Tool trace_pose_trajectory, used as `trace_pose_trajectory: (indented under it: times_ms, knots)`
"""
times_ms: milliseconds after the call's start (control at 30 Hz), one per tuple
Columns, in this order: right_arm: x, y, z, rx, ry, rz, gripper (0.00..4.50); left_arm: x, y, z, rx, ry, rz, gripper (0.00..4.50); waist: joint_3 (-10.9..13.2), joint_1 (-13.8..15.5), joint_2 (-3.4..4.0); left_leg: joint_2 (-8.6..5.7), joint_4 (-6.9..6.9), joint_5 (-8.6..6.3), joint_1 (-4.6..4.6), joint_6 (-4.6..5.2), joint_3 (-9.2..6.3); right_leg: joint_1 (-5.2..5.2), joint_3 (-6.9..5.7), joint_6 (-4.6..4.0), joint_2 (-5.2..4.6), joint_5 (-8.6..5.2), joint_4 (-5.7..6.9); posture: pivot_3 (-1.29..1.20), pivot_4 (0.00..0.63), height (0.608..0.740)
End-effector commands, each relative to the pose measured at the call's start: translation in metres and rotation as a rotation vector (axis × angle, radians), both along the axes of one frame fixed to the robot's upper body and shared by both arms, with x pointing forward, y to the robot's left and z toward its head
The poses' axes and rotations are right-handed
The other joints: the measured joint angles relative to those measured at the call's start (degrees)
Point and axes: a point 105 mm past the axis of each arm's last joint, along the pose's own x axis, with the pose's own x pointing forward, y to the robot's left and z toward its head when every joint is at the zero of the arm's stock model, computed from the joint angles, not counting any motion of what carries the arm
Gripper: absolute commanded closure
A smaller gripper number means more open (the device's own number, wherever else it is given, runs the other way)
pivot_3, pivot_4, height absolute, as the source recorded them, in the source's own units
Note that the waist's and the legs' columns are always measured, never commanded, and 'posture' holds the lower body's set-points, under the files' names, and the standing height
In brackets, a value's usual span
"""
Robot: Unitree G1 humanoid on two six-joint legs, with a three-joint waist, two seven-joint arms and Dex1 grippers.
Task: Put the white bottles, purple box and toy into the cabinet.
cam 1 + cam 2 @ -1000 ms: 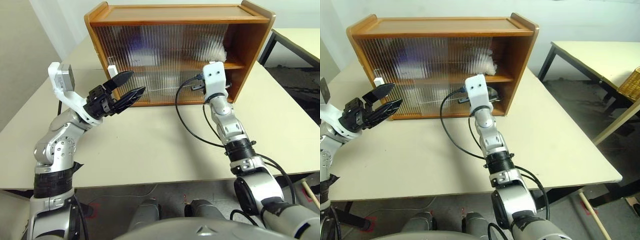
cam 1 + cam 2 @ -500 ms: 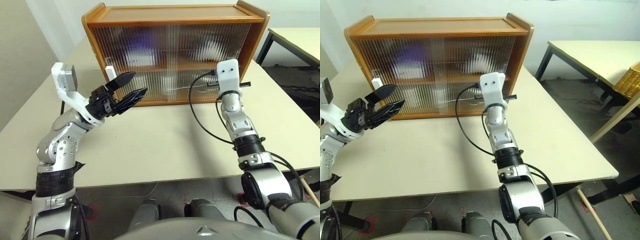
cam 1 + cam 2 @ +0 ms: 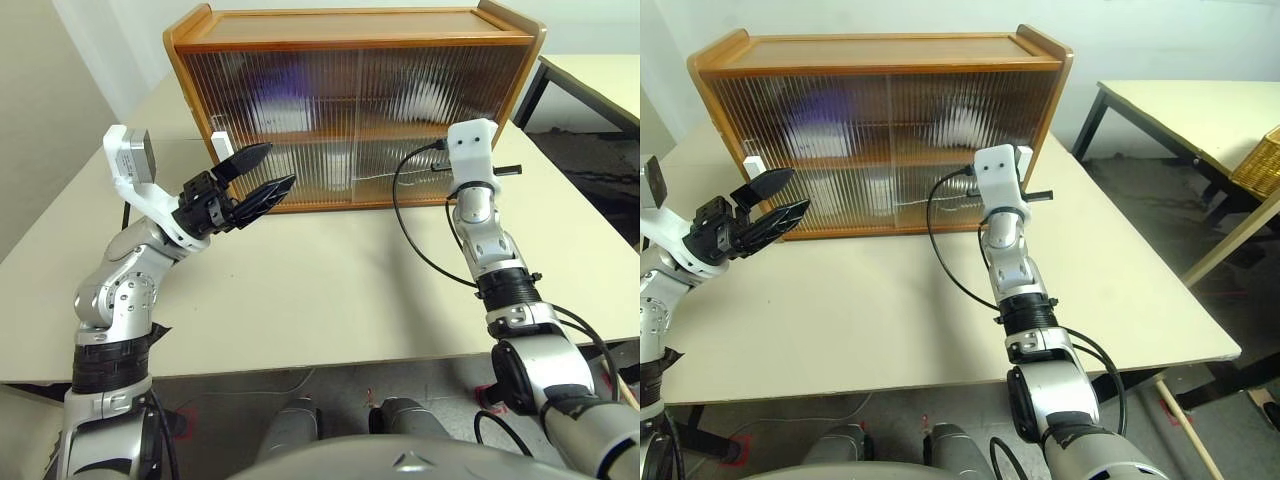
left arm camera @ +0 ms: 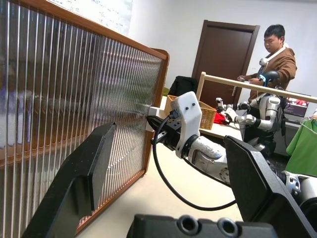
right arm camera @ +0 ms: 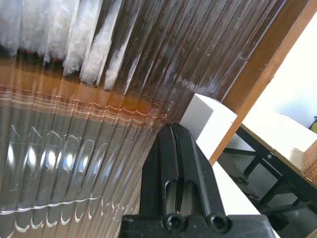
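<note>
Left pincer (image 3: pixel 262 173) gapes wide, arm raised; right pincer (image 5: pixel 173 144) pressed closed, arm outstretched.

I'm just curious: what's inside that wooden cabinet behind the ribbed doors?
Through the cabinet's ribbed doors show only blurred shapes: a purple patch upper left, something white upper right, pale shapes lower down. What they are cannot be told; the ribbing hides it.

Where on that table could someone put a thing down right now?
The table is bare between the left gripper and the right gripper, in front of the cabinet. It is tight close to the cabinet's shut doors, where both grippers are.
</note>
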Motion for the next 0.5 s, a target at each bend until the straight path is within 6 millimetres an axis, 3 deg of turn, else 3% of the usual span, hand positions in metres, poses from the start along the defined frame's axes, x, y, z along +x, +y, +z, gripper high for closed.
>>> trace_pose_trajectory:
  times_ms: [33, 100, 200, 333, 500]
  knots:
    - [-0.003, 0.007, 0.000, 0.023, -0.004, 0.096, 4.46, 0.002, -0.001, -0.001, 0.011, 0.001, 0.005, 0.00, 0.0, 0.0, 0.00, 0.00, 0.00, 0.00, 0.00, 0.00, 0.00, 0.00, 0.00, -0.01, 0.00, -0.01, 0.00, 0.00, 0.000, 0.740]
    - [-0.006, 0.015, 0.003, 0.042, -0.018, 0.170, 4.46, 0.002, -0.001, -0.001, 0.011, 0.001, 0.005, 0.00, 0.0, -0.1, 0.00, 0.00, -0.01, -0.01, 0.00, -0.01, 0.00, -0.01, 0.00, -0.02, 0.01, -0.02, 0.00, 0.00, 0.000, 0.740]
    - [-0.017, 0.025, 0.012, -0.002, -0.077, 0.243, 3.89, 0.002, -0.001, -0.002, 0.010, 0.004, 0.003, 0.00, 0.0, -0.3, 0.00, 0.00, -0.02, -0.01, 0.00, -0.01, 0.00, -0.02, -0.01, -0.02, 0.02, -0.04, 0.01, 0.00, 0.000, 0.740]
    - [-0.037, 0.025, 0.015, 0.017, -0.085, 0.312, 2.49, 0.003, 0.000, -0.002, 0.009, 0.007, 0.000, 0.00, 0.0, -0.5, 0.00, 0.01, -0.02, 0.04, 0.01, 0.07, 0.00, 0.00, -0.02, 0.08, 0.02, -0.08, 0.00, -0.01, 0.000, 0.740]
    - [-0.058, 0.009, -0.006, 0.063, 0.004, 0.340, 0.60, 0.002, 0.003, -0.006, 0.000, 0.017, 0.017, 0.00, 0.0, -0.6, -0.03, 0.00, 0.03, 0.05, 0.02, 0.08, 0.00, 0.12, -0.02, 0.25, 0.01, -0.19, -0.01, -0.01, 0.000, 0.740]
